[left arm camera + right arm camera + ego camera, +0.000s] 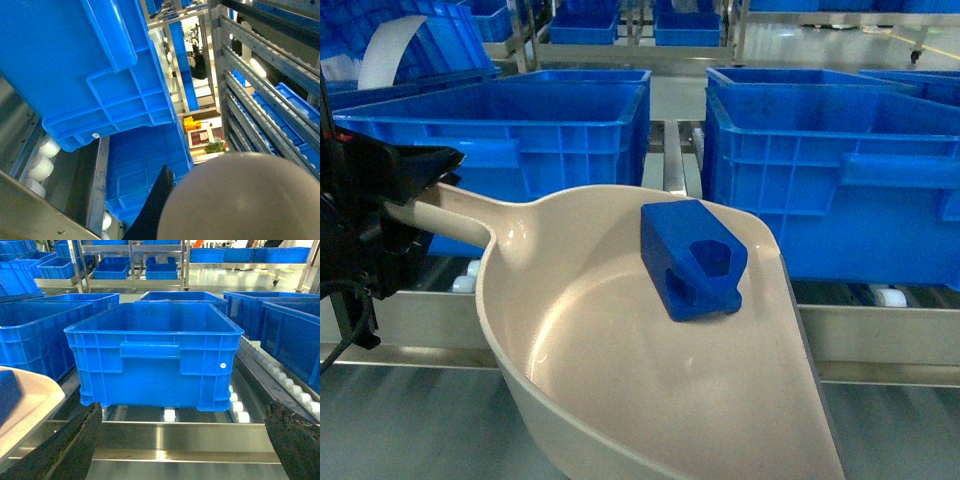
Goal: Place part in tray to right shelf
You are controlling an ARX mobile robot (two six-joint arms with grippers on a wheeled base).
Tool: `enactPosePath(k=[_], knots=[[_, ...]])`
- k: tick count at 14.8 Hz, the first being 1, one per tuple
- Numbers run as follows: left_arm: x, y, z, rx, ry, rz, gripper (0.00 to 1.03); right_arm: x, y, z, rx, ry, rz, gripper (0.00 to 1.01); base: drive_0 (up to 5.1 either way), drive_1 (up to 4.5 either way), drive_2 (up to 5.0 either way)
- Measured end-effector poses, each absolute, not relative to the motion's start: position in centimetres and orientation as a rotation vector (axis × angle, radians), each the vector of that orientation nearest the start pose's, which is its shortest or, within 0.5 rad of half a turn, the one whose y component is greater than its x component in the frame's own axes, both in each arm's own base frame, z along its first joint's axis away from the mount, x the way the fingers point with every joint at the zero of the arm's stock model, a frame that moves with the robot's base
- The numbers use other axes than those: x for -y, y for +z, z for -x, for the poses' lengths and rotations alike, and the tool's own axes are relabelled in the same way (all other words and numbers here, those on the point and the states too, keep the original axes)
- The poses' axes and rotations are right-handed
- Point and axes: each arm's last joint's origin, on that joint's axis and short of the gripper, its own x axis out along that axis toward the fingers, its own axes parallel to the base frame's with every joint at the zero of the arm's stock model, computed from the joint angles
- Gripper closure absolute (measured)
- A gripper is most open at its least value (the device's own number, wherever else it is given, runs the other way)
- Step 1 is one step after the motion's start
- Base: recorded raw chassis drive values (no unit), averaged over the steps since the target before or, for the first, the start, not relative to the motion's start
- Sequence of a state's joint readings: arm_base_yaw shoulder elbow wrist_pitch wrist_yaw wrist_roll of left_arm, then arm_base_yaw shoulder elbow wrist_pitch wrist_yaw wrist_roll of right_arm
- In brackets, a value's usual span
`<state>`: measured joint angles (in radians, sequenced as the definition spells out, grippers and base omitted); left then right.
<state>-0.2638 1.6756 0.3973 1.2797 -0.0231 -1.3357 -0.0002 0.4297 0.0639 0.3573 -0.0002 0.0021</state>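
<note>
Tray: a cream-white dustpan-shaped scoop (650, 400) is held nearest the head camera, its flat lip toward the lower right; its handle runs up-left into the left gripper (395, 215).
Left gripper: it is seen clenched on the tray handle in the head view; the fingertips themselves are hidden by the black housing.
Part: the blue block (692, 258) is lying inside the tray near the far rim, octagonal hole facing the camera; it is touched by no gripper.
Right gripper: its two dark fingers (75, 450) are seen spread wide at the lower corners of the right wrist view; nothing is held between them.
Right shelf: the stainless front rail (880, 335) and white rollers (235, 405) are seen just beyond the tray; large blue crates (155, 355) are standing on the rollers.
Step in hand: the loaded tray is held still in front of the shelf; the part is not yet delivered.
Next move: the tray is to be swung rightward and lowered or tipped over the rail; the block could slide off the open lip if tilted early.
</note>
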Motion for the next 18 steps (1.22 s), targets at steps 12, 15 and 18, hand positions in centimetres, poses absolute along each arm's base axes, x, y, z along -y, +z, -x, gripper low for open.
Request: enactPosePath(k=[12,15,18], knots=[[7.04,14.89,-26.32,-0.16,-0.205,1.329,0.91,0.0,18.1,-12.7,-0.009,0.0,-0.002,0.03,0.0,0.0,0.0],[7.04,14.89,-26.32,-0.16,-0.205,1.329,0.91,0.0,18.1,-12.7,-0.009,0.0,-0.002,0.03,0.0,0.0,0.0],[7.04,14.89,-26.32,-0.16,-0.205,1.329,0.91,0.0,18.1,-12.7,-0.009,0.0,-0.002,0.03,0.0,0.0,0.0]])
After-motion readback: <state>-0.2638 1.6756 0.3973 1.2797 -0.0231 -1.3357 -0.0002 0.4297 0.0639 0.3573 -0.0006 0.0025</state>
